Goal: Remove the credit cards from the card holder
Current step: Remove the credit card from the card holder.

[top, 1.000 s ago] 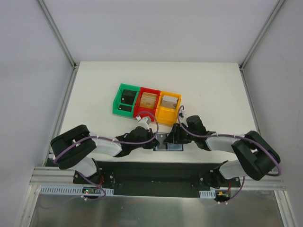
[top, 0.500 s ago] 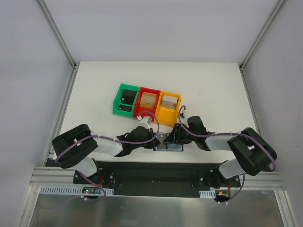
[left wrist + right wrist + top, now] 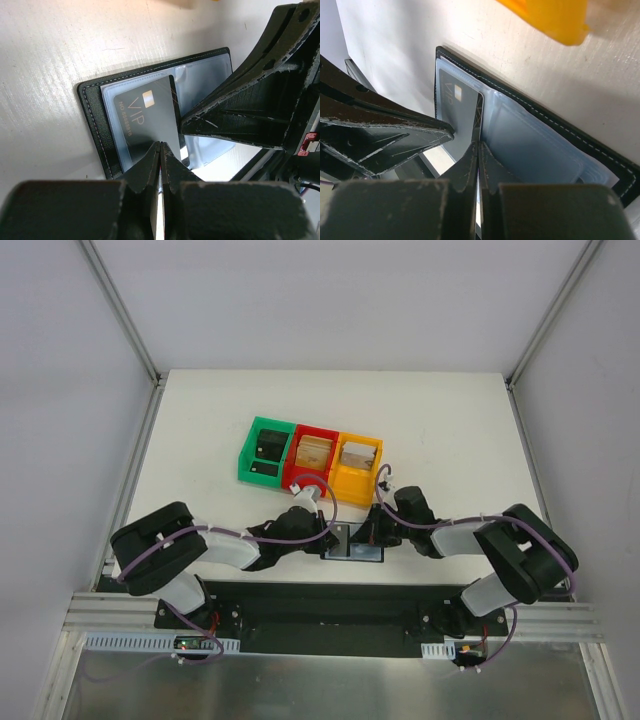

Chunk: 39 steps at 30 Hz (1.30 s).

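your flat black bifold card holder (image 3: 356, 546) with pale stitching lies open on the white table (image 3: 450, 430), close to the near edge and between the two arms. its clear plastic sleeves (image 3: 535, 145) face up.

a dark grey vip card (image 3: 147, 122) with a small gold chip sits on the holder's left half. in the right wrist view its long edge looks raised off the sleeve.

your left gripper (image 3: 161, 149) has its black fingers pressed fully together. the tips rest at the card's near edge. you cannot tell from either wrist view whether the card is caught between them or only touched.

your right gripper (image 3: 477, 146) is also closed tight, and the card's raised edge runs straight into its tips. whether that edge is pinched is not clear. in the left wrist view, its black finger tip meets the card's right edge.

just beyond the holder stands a row of three open plastic bins, touching side by side: green (image 3: 248, 455), red (image 3: 311, 430) and yellow-orange (image 3: 361, 438). the yellow-orange one is nearest your right gripper.
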Motion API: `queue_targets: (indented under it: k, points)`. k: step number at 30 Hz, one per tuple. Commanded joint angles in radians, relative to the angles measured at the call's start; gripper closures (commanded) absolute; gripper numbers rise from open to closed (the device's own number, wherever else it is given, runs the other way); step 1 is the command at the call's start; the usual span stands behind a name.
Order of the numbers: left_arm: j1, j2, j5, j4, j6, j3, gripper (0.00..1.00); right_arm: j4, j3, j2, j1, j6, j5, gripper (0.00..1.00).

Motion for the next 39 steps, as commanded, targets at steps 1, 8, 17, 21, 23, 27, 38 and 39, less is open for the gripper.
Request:
queue_targets:
  k: [1,8,17,21,23,27,38,39]
  points:
    - [0.015,-0.034,-0.015,-0.12,0.047,-0.009,1.0,0.004,-0.004,0.021,0.008,0.0,-0.022,1.0]
    - [0.017,-0.133,-0.04,-0.177,0.064,-0.02,1.0,0.003,-0.004,0.025,0.006,-0.004,-0.021,1.0]
    - [0.017,-0.109,-0.067,-0.201,0.065,-0.006,1.0,-0.008,-0.003,0.013,0.006,-0.007,-0.014,0.79]
    - [0.015,-0.089,-0.076,-0.215,0.068,0.006,1.0,-0.02,-0.004,0.002,0.006,-0.013,-0.013,0.75]
    - [0.015,-0.077,-0.07,-0.215,0.068,0.009,1.0,-0.022,-0.004,-0.002,0.006,-0.014,-0.014,0.72]
    - [0.015,-0.049,-0.041,-0.21,0.07,0.024,1.0,-0.02,-0.003,-0.001,0.006,-0.015,-0.017,0.7]
    - [0.015,-0.018,-0.01,-0.192,0.062,0.027,1.0,-0.017,0.002,-0.014,0.008,-0.007,-0.014,0.72]
    - [0.015,-0.02,-0.01,-0.19,0.062,0.024,1.0,-0.017,0.002,-0.014,0.008,-0.006,-0.014,0.74]
